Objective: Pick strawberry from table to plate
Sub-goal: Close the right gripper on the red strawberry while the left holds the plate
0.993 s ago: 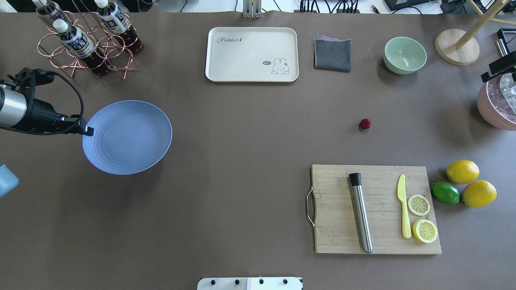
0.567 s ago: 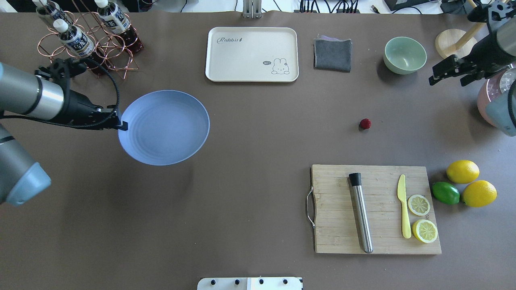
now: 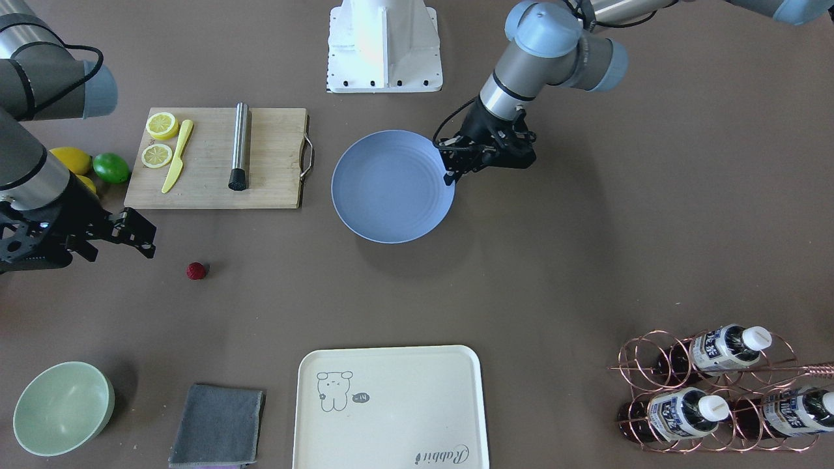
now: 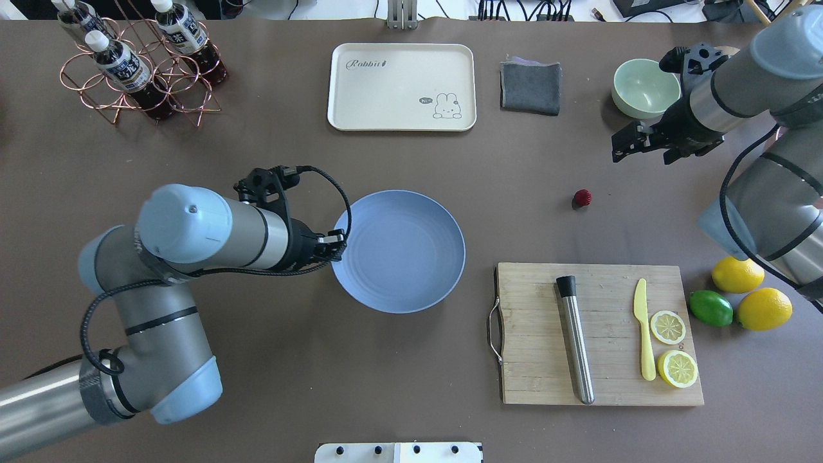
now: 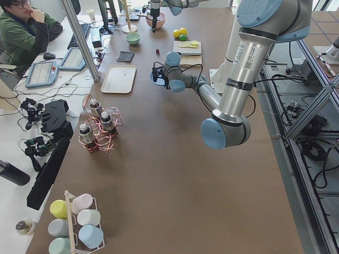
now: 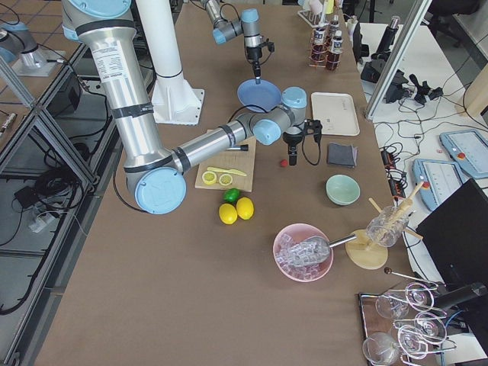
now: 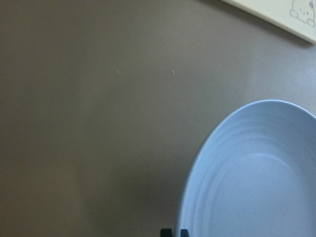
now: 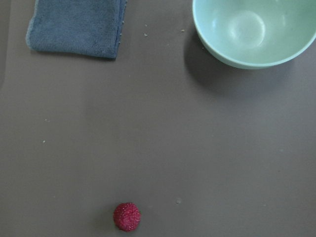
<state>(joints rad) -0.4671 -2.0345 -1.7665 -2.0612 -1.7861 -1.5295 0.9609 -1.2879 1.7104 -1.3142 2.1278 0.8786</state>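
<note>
Fig.: L pincer (image 4: pixel 337 249) is clamped on the rim of the plate (image 4: pixel 411 257). R pincer (image 4: pixel 625 145) is spread, w/ nothing held, near the strawberry (image 4: pixel 582 198), which is seen on the tabletop (image 4: pixel 386 360), well apart from the plate.

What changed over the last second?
The left gripper, holding the blue plate by its rim, carried it from the left of the table toward its centre. The open right gripper came in nearer the strawberry. Strawberry, cutting board and tray stayed put.
</note>
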